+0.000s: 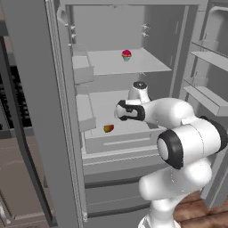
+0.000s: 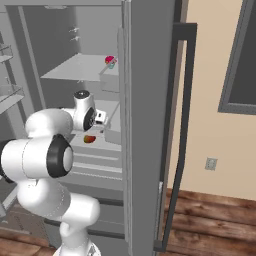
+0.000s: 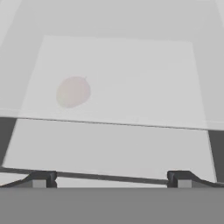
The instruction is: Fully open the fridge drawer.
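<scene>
You have the fridge drawer (image 1: 116,141) low in the open fridge (image 1: 133,26), under the two flat shelves and above the darker front panels; its long axis runs side to side across the full width of the interior, and its front with the long thin pale handle (image 1: 119,142) faces out toward you and the arm; it stands out a little past the shelf edge above it, though you cannot tell how far it still has to travel; in the left base view a red and green fruit (image 1: 108,128) lies in the drawer near its left front corner, and the arm reaches over the drawer's right half with the hand above it, the hand itself hiding the finger ends; the right base view shows you the same fruit (image 2: 89,139) just below the hand, and the open door edge cuts off the drawer's right end there; the hand view gives what neither base view does; you look down through a pale sheet at the blurred fruit (image 3: 73,91), and the gripper (image 3: 110,178) has its jaws spread wide, one tip near each bottom corner, holding nothing; on the upper shelf (image 1: 147,67) a small pink and teal item (image 1: 126,55) sits toward the back.
</scene>
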{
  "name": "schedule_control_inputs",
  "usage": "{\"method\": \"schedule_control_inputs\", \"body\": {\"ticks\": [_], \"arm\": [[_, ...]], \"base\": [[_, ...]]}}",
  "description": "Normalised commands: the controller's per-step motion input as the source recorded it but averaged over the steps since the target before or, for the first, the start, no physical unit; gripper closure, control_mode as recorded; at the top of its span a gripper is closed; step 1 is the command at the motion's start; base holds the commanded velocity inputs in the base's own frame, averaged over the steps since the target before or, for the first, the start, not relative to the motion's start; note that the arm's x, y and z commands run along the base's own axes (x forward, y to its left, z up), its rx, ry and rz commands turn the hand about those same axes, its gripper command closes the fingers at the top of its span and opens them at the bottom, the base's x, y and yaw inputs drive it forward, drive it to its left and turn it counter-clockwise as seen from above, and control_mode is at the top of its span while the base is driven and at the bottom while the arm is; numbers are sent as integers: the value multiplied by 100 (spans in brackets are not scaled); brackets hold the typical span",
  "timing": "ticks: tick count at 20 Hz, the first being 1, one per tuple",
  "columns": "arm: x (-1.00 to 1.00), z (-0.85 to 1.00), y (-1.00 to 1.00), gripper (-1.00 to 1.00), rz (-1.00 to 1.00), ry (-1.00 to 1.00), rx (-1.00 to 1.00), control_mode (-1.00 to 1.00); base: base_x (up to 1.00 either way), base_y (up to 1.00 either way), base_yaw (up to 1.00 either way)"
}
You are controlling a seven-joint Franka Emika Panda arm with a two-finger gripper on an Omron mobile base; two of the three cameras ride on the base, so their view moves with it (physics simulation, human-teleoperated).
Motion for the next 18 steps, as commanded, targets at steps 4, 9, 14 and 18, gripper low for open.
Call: {"method": "schedule_control_inputs", "body": {"ticks": [4, 9, 14, 18], "arm": [[22, -14, 0, -100, 0, 0, 0, -100], [3, -32, 0, -100, 0, 0, 0, -100], [1, -30, 0, -100, 0, 0, 0, -100], [1, -28, 0, -100, 0, 0, 0, -100]], "base": [[0, 0, 0], [0, 0, 0], [0, 0, 0], [0, 0, 0]]}}
